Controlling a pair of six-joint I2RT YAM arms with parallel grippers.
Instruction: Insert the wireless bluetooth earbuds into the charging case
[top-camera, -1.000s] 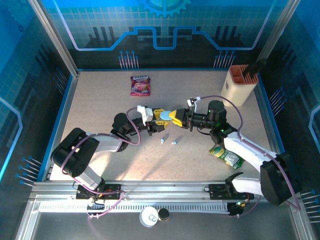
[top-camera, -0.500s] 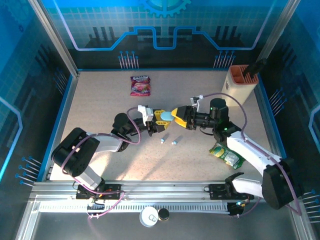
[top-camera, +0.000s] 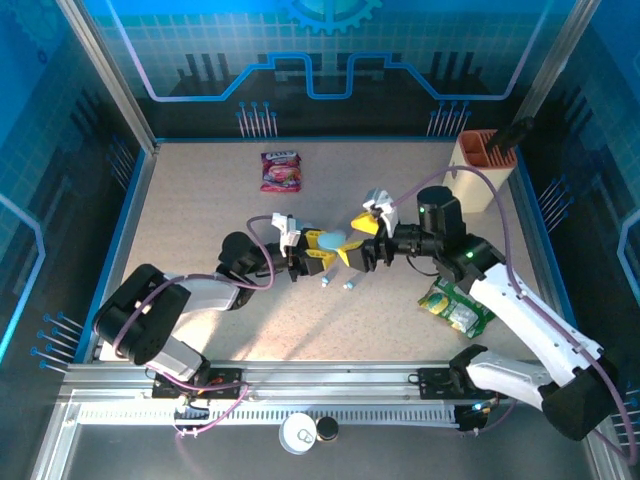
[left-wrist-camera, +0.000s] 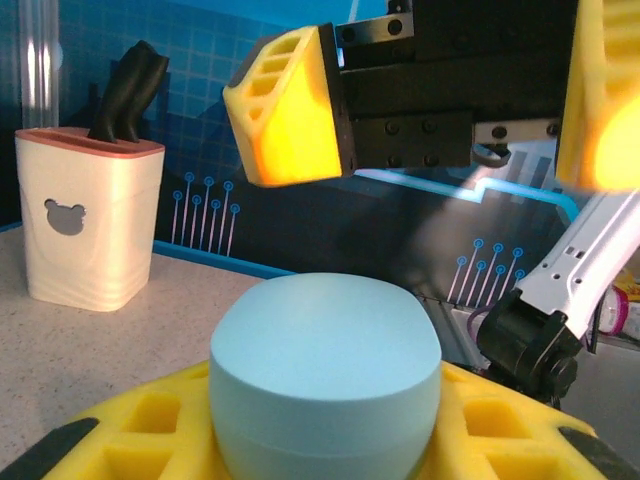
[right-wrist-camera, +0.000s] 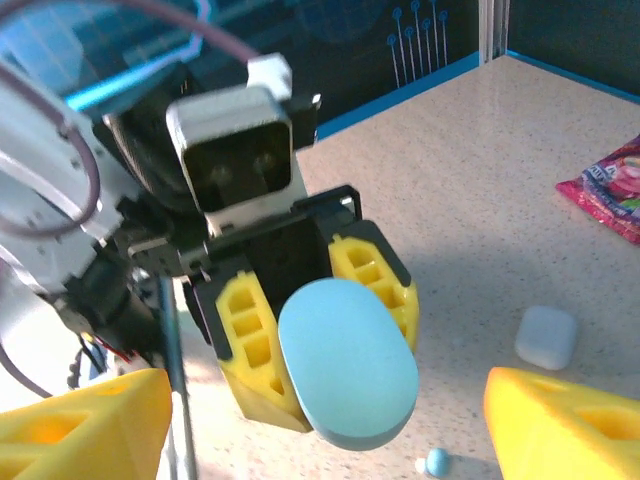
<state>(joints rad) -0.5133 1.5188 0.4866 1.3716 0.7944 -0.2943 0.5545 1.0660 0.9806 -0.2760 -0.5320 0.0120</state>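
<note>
The pale-blue charging case (top-camera: 331, 240) hangs above the table's middle, pinched between the yellow fingers of my left gripper (top-camera: 316, 250). In the left wrist view the case (left-wrist-camera: 325, 375) sits between those pads, and its lid looks closed. My right gripper (top-camera: 358, 242) faces it from the right with its jaws wide apart, touching nothing. Its fingers (left-wrist-camera: 290, 110) show above the case. From the right wrist, the case (right-wrist-camera: 345, 365) stands ahead of my open right gripper (right-wrist-camera: 325, 425). Two small earbuds (top-camera: 326, 282) (top-camera: 349, 285) lie on the table below; one earbud (right-wrist-camera: 437, 461) shows near the bottom edge.
A small white rounded case (right-wrist-camera: 546, 337) rests on the table. The cream knife block (top-camera: 478, 165) stands at the back right, a pink packet (top-camera: 281, 170) at the back, and a green packet (top-camera: 455, 308) under the right arm. A white lid (top-camera: 298, 433) lies by the front rail.
My right gripper was shut on the case's end; it has opened, let go and drawn back a little. The left gripper keeps the case and has shifted slightly nearer.
</note>
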